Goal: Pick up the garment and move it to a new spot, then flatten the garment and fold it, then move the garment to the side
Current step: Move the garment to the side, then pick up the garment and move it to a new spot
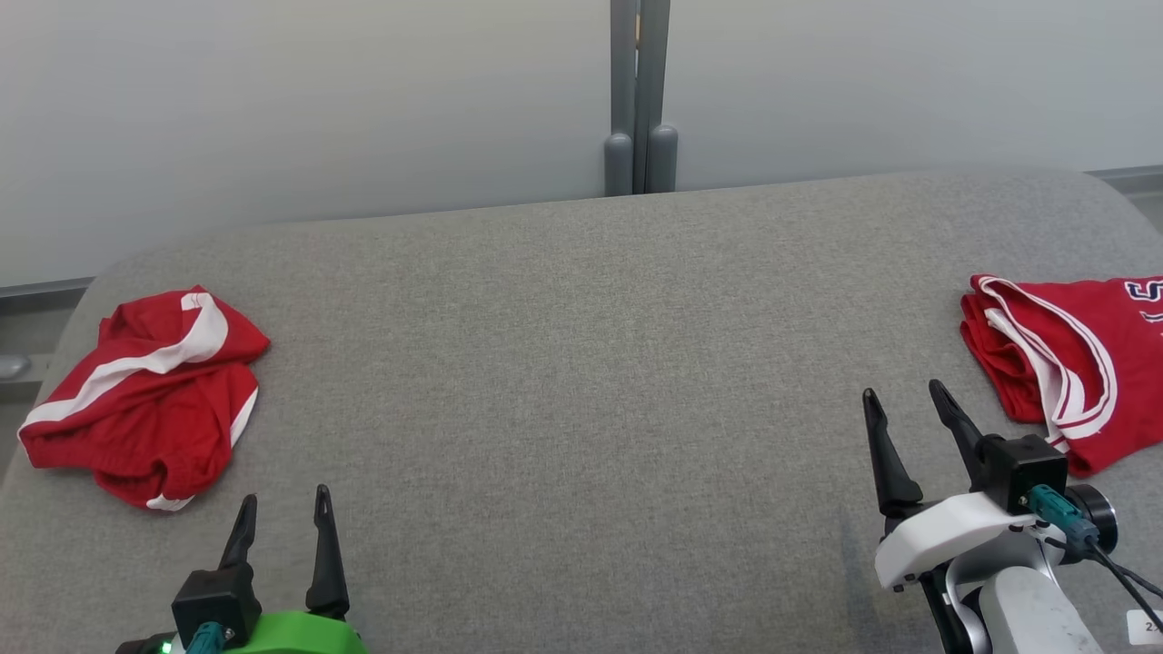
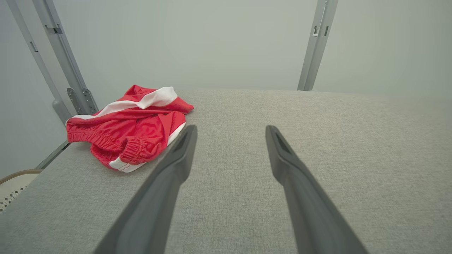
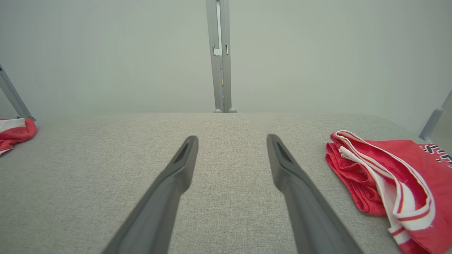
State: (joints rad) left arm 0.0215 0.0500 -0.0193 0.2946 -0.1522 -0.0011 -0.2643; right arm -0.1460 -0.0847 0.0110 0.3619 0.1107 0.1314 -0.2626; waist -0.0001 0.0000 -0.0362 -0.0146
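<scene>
A crumpled red garment [image 1: 145,391] with white stripes lies at the far left of the grey table [image 1: 581,363]; the left wrist view has it [image 2: 130,127] just left of my left fingers. My left gripper [image 1: 286,495] stands open near the front edge, right of that garment and not touching it, with nothing between its fingers [image 2: 231,127]. A second red garment [image 1: 1063,363] with white trim and lettering lies folded at the far right. My right gripper [image 1: 903,389] is open and empty just left of it [image 3: 232,136]. The folded one [image 3: 388,176] sits right of my right fingers.
A pale wall with a grey upright post [image 1: 640,100] rises behind the table's far edge. The crumpled garment [image 3: 14,132] also peeks in at the left edge of the right wrist view. A light woven thing [image 2: 14,183] sits below the table's left side.
</scene>
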